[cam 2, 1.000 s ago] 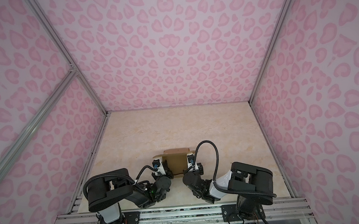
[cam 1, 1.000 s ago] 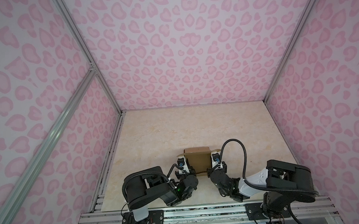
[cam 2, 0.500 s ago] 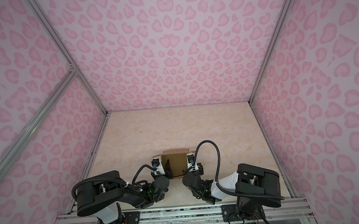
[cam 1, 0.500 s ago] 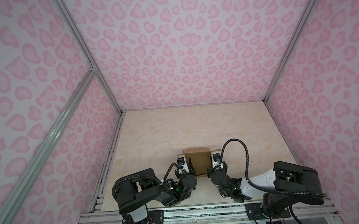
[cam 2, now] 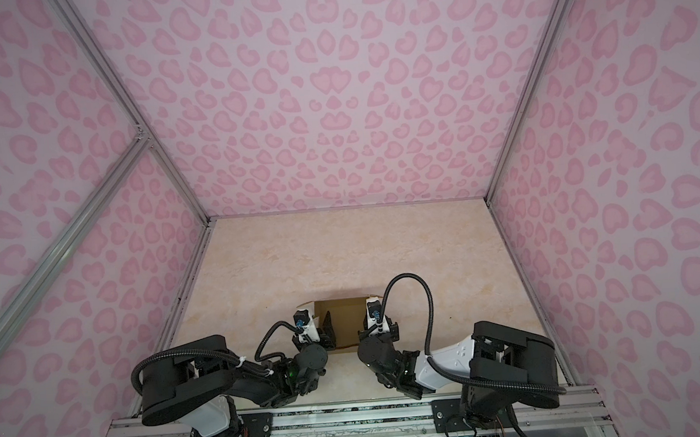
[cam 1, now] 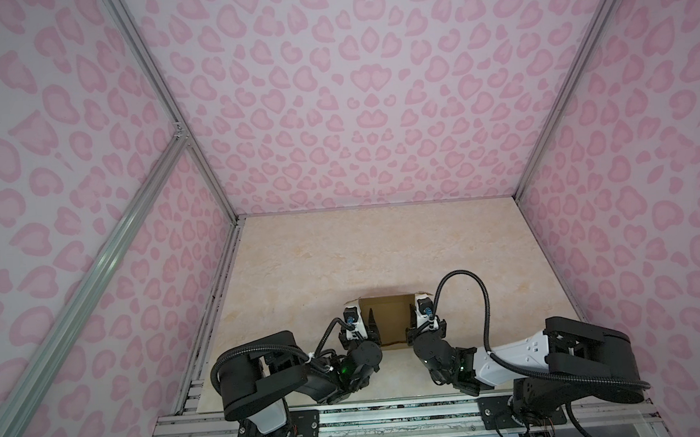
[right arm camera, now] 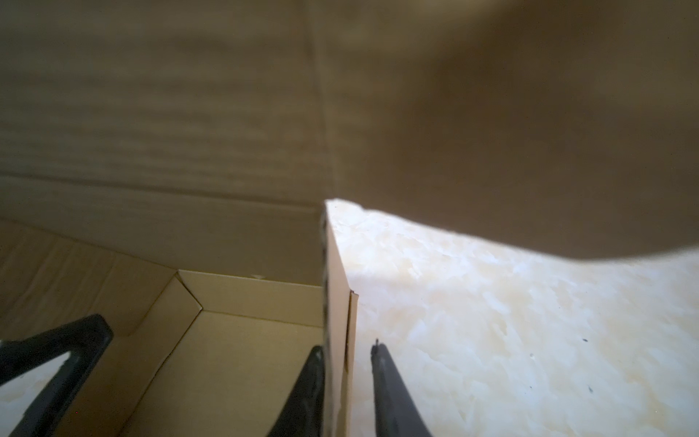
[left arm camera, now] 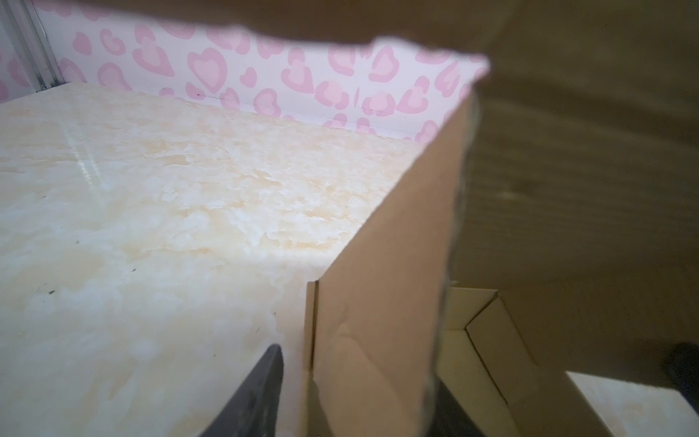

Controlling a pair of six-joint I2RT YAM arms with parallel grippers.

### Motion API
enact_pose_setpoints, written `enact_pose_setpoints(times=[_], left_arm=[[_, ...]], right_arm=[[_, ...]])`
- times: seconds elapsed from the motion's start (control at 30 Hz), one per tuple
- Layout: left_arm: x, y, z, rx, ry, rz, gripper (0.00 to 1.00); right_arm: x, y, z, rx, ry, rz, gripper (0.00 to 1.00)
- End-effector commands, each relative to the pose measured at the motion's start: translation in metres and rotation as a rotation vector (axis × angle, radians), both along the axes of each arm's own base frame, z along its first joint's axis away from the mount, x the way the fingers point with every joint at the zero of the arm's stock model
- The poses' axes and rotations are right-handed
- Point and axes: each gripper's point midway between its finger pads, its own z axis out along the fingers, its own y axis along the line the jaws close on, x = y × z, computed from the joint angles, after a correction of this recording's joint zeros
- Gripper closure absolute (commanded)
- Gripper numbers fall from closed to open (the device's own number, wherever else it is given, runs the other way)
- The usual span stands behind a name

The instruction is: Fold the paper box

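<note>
The paper box (cam 1: 390, 323) sits near the front edge of your table (cam 1: 367, 251), between the two grippers, and in both top views it reads as a shallow brown tray with its lid panel raised at the far side.

Your right gripper (right arm camera: 350, 382) straddles the box's right side wall: one dark finger (right arm camera: 302, 393) is inside the tray close against the wall, the other (right arm camera: 393, 397) outside over the table with a clear gap to the cardboard. Jaws parted, not pinching. In a top view the same gripper (cam 1: 409, 323) stands at the box's right edge.

Your left gripper (left arm camera: 359, 397) straddles the left side wall the same way. The outer finger (left arm camera: 257, 393) stands well off the cardboard over the table; the inner one (left arm camera: 450, 412) shows only as a dark blur behind the wall. Jaws released, wall loose between them. In a top view this gripper (cam 1: 370, 325) is at the box's left edge, one finger tip showing inside the tray.

Outward from there: the side walls stand upright, each with a thin doubled layer at its near corner. The lid panel (right arm camera: 159, 113) fills much of both wrist views as dark, out-of-focus cardboard. Inside, a corner fold (right arm camera: 189, 299) lies against the tray floor.

Both arms reach in low from the front rail (cam 1: 393, 412). Pink heart-print walls (cam 1: 353, 94) enclose the table.
</note>
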Motion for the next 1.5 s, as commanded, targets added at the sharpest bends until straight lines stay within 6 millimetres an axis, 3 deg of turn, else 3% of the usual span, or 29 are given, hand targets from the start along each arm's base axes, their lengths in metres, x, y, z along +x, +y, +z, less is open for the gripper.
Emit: enact_pose_setpoints(times=[0.0, 0.33, 0.53, 0.87, 1.03, 1.27, 1.33, 1.47], left_arm=[[-0.001, 0.001, 0.004, -0.025, 0.001, -0.006, 0.44], [-0.009, -0.012, 0.031, -0.024, 0.0, -0.114, 0.35], [-0.02, -0.006, 0.039, -0.028, 0.009, -0.187, 0.34], [-0.038, -0.007, 0.065, -0.058, 0.021, -0.32, 0.32], [-0.045, -0.007, 0.098, -0.089, -0.002, -0.371, 0.3], [-0.051, 0.004, 0.179, -0.073, -0.079, -0.412, 0.26], [-0.048, 0.005, 0.193, -0.034, -0.077, -0.426, 0.26], [-0.035, 0.006, 0.201, -0.027, -0.042, -0.449, 0.26]], right_arm=[[-0.001, -0.008, 0.001, -0.002, -0.004, -0.028, 0.69], [-0.011, -0.019, 0.013, 0.01, -0.003, -0.012, 0.61], [-0.02, -0.038, 0.023, 0.03, 0.01, -0.008, 0.59], [-0.036, -0.05, 0.041, 0.078, 0.033, 0.091, 0.57], [-0.04, -0.06, 0.064, 0.091, 0.009, 0.079, 0.57], [-0.04, -0.069, 0.129, 0.128, -0.052, 0.08, 0.61], [-0.038, -0.064, 0.14, 0.131, -0.035, 0.095, 0.61], [-0.032, -0.047, 0.153, 0.116, 0.002, 0.131, 0.62]])
